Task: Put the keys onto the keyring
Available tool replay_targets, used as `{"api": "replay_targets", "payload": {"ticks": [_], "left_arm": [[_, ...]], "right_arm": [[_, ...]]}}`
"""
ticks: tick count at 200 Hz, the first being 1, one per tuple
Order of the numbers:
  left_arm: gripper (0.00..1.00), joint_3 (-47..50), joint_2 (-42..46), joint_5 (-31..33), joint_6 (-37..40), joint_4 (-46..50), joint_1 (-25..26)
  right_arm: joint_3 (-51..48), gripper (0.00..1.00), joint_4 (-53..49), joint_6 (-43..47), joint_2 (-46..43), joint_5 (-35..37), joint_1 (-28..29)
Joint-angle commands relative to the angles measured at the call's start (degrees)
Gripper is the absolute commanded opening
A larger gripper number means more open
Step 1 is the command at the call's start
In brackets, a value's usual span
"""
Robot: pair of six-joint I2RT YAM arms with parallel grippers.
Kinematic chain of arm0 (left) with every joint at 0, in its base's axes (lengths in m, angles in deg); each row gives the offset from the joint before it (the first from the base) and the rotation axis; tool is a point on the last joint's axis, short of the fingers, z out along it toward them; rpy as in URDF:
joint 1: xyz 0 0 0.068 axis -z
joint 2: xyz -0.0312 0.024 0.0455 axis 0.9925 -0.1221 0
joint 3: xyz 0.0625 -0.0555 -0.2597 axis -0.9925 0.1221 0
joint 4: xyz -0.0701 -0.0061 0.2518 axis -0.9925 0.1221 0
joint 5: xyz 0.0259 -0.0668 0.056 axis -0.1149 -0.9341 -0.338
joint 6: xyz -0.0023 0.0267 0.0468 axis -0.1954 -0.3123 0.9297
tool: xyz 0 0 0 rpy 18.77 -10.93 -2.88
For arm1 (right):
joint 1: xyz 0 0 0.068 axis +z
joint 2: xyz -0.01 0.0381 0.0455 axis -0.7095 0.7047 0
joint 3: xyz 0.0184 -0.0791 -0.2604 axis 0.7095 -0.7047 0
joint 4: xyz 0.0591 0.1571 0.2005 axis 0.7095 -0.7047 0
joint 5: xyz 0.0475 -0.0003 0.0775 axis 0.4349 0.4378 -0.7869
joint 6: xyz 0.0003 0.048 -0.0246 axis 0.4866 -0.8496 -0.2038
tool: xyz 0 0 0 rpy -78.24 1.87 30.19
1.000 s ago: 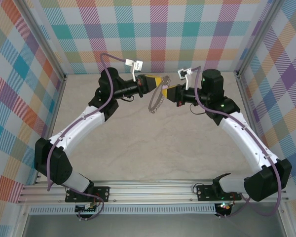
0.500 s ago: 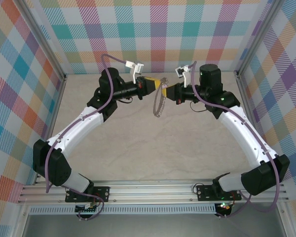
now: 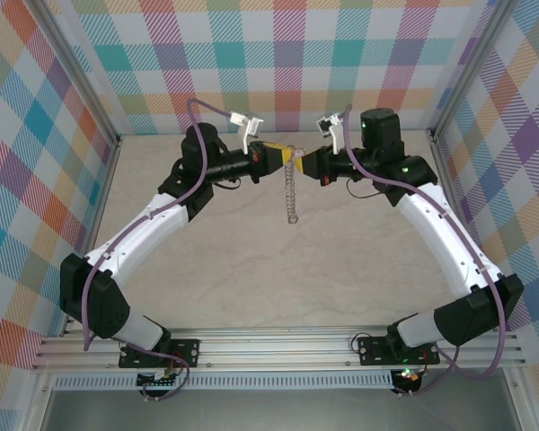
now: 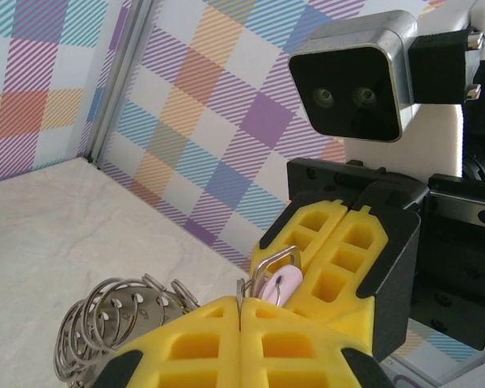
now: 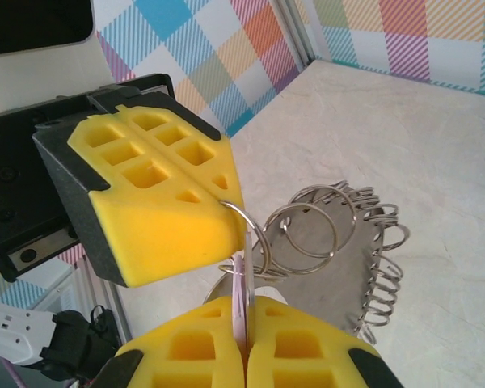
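Observation:
My left gripper and right gripper meet tip to tip, raised above the back of the table. The keyring, a silver-grey hoop fringed with small rings, hangs edge-on below them. In the left wrist view my left gripper is shut on a thin wire ring at the keyring's top. The lilac-headed key stands just beyond, against the right fingers. My right gripper is shut on the key, its head touching a small ring beside the keyring. The key's blade is hidden.
The pale marbled tabletop lies below the hanging ring. Checked walls with aluminium posts close in the back and both sides. The arms' bases sit on the rail at the near edge.
The right gripper still meets the left gripper's tips. The keyring has swung from a tilted, open-looking loop to hanging straight and edge-on.

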Motion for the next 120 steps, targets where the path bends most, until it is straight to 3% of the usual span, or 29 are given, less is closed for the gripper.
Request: {"api": "replay_targets", "payload": {"ticks": [1, 120], "left_arm": [[0.00, -2.36, 1.77, -1.10, 1.58, -1.05, 0.02], [0.00, -2.71, 2.20, -1.97, 3.30, 1.16, 0.01]], "right_arm": [[3.56, 0.00, -2.78, 3.59, 0.74, 0.72, 0.27], [9.80, 0.00, -10.99, 11.06, 3.32, 4.13, -1.18]]}}
